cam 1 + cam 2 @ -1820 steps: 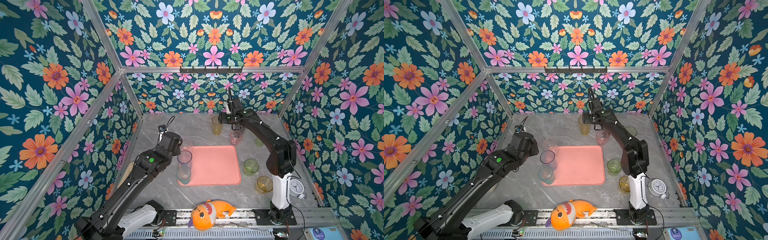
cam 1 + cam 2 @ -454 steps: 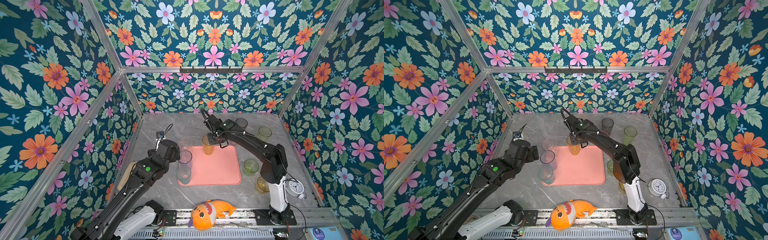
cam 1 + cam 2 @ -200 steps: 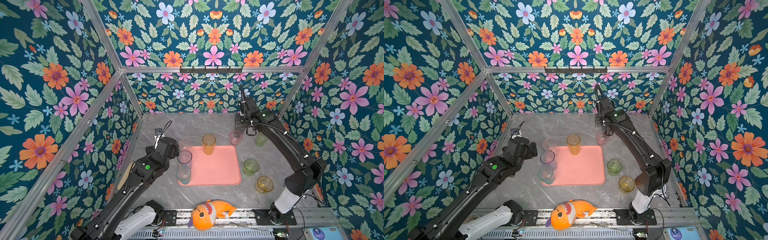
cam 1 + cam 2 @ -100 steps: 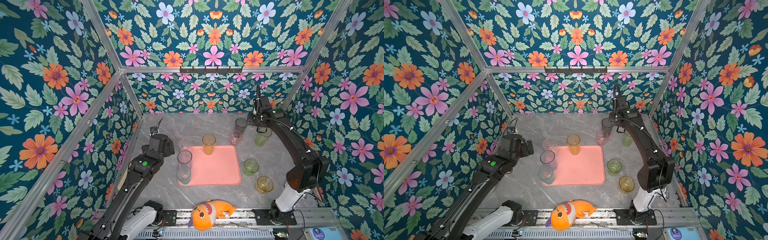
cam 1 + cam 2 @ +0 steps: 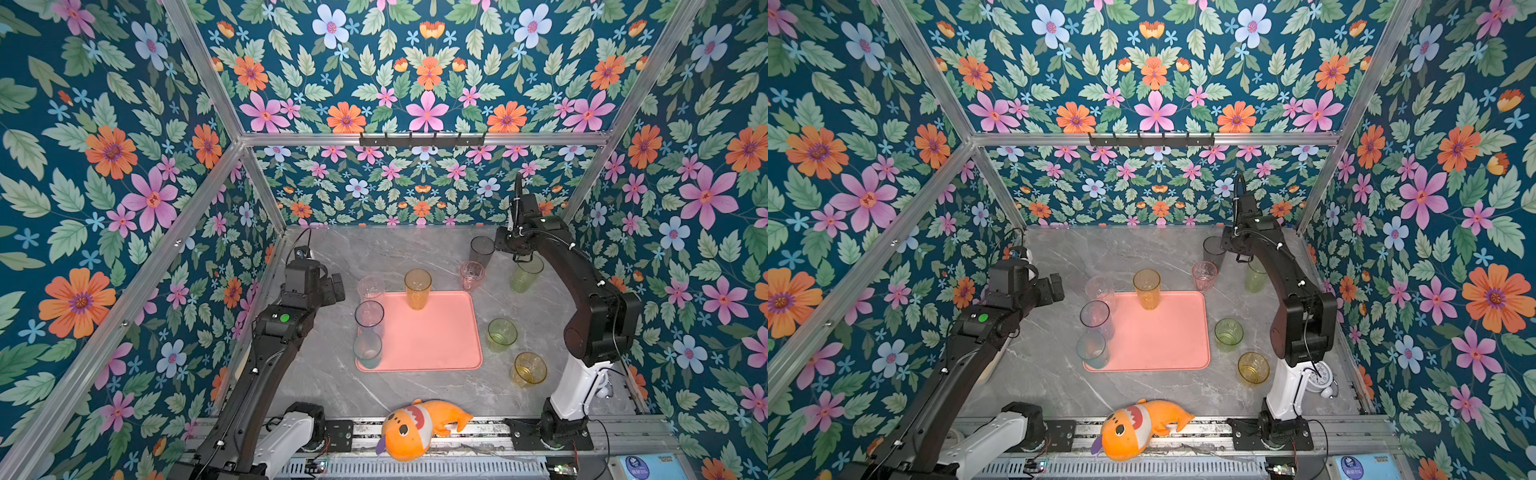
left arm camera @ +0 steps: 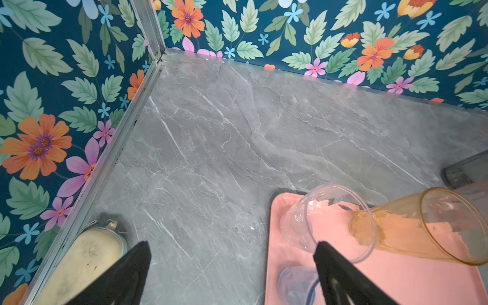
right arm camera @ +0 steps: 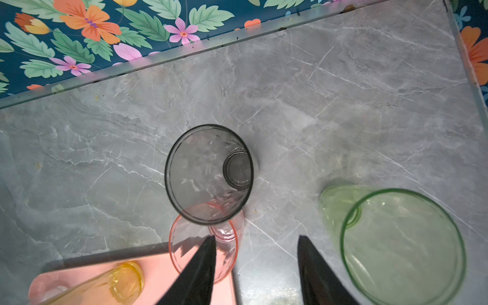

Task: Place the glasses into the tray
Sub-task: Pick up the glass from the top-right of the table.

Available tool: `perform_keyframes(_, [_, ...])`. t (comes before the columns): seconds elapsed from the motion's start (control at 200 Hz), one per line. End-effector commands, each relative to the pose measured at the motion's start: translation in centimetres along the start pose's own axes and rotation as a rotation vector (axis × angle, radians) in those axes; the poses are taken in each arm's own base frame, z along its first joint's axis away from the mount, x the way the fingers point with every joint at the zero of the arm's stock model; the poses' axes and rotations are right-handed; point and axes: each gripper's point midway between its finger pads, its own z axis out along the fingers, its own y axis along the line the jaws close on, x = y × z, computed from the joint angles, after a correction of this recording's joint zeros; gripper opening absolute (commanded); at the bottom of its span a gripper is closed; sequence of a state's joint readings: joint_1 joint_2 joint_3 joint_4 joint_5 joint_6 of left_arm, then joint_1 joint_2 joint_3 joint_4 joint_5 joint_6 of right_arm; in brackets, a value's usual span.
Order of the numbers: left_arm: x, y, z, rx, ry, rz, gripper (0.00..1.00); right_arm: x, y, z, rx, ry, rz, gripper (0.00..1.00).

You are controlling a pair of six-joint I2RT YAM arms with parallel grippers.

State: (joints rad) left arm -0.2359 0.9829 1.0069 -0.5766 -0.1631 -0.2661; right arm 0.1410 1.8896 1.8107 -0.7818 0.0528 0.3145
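Note:
The salmon-pink tray (image 5: 432, 336) (image 5: 1163, 336) lies mid-table. An amber glass (image 5: 417, 287), a clear tall glass, another clear glass and a teal glass (image 5: 367, 352) stand on it. Off the tray stand a pink glass (image 5: 472, 274), a smoke-grey glass (image 7: 208, 171), a tall green glass (image 7: 401, 245), a short green glass (image 5: 502, 334) and a yellow glass (image 5: 530, 369). My right gripper (image 7: 256, 239) hangs open and empty by the smoke-grey and tall green glasses. My left gripper (image 6: 231, 244) is wide open over bare table at the tray's left edge.
A beige oblong dish (image 6: 87, 258) lies by the left wall, under my left arm. An orange plush fish (image 5: 419, 426) rests on the front rail. A small white clock (image 5: 1318, 376) sits by the right arm's base. Floral walls close in three sides.
My right gripper has swung right, from beside the pink glass to the back right by the smoke-grey and tall green glasses. My left gripper has drawn back from the tray toward the left wall.

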Motion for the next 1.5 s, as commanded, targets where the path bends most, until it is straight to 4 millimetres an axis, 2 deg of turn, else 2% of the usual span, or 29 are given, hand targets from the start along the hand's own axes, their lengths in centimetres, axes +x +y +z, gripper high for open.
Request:
perform_keyframes(0.0, [-0.8,-0.4,0.0,0.021,-0.032,0.006,0.99,-0.8,0.2,0.8,-0.002,-0.021,-0.009,0.51])
perform_keyframes(0.415, [-0.7,-0.3,-0.5,0.028,-0.039,0.012,0.99,-0.7,0.0,4.2,0.010,0.044,0.002,0.51])
perform_keyframes(0.75, [0.0,-0.3,-0.4,0.033,-0.024,0.000,0.99,-0.3,0.4,5.5,-0.006,0.077,0.009,0.49])
perform_keyframes(0.89, [0.2,-0.3,-0.4,0.035,-0.020,-0.006,0.99,0.1,0.4,6.0,-0.006,0.092,0.007,0.44])
perform_keyframes(1.015, [0.5,-0.2,-0.4,0.034,-0.009,-0.007,0.99,0.3,0.6,6.2,-0.016,0.106,0.005,0.34])
perform_keyframes(1.17, [0.6,0.0,-0.6,0.025,-0.007,-0.006,0.99,0.5,0.6,6.5,-0.017,0.112,0.005,0.31])
perform_keyframes(1.31, [0.7,0.0,-0.9,0.032,-0.010,-0.007,0.99,0.7,0.7,6.7,-0.021,0.122,0.004,0.23])
perform_keyframes(1.495, [1.4,-0.3,-0.6,0.046,0.011,-0.011,0.99,0.9,0.6,6.9,-0.020,0.128,0.004,0.17])
